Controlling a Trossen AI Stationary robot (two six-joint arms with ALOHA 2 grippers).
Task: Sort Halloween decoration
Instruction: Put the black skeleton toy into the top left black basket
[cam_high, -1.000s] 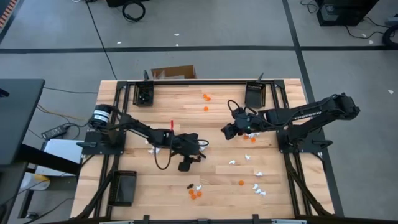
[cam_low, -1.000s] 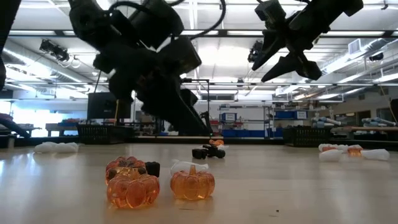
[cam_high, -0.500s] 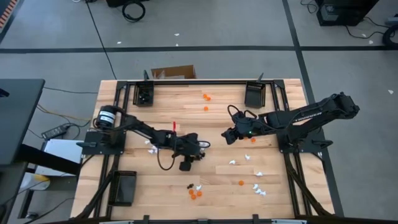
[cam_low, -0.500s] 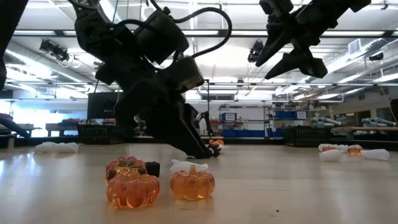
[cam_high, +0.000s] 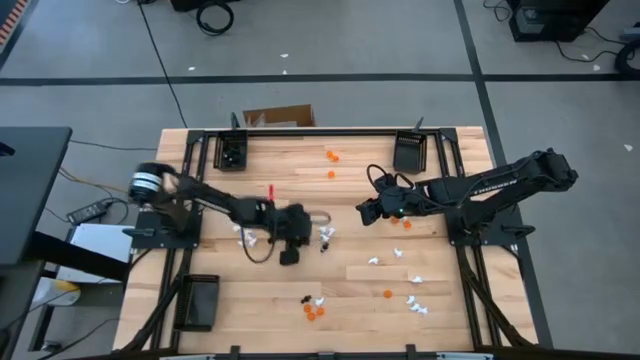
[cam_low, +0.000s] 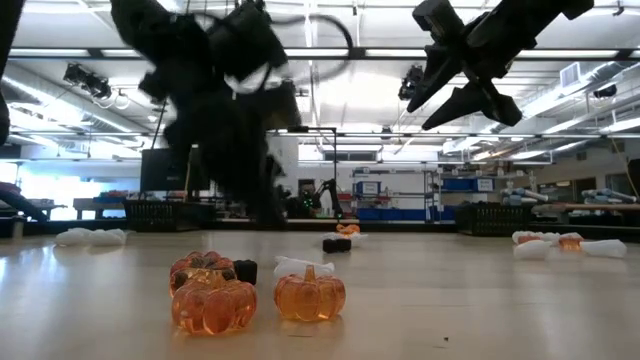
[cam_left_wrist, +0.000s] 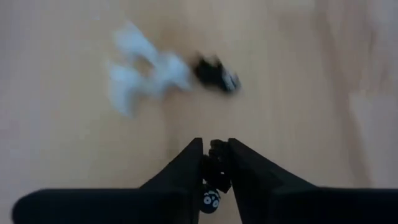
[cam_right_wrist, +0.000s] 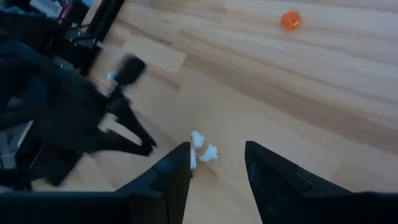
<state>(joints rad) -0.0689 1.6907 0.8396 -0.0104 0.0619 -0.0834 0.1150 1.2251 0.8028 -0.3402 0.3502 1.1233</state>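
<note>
The left end effector (cam_left_wrist: 214, 163) pinches a tiny black trinket (cam_left_wrist: 216, 177), light, hard and slippery, near the white trinkets (cam_left_wrist: 149, 74) on the table (cam_high: 350, 185), while the right end effector (cam_right_wrist: 217, 163) waits apart.

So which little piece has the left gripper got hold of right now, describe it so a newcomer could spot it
Start at the wooden table and follow the left arm to the left gripper near the table's middle. Pinched between its two dark fingers is a tiny black trinket with white eye-like marks. The white trinkets and another black trinket lie loose on the wood beyond it; only this one is off the table.
</note>
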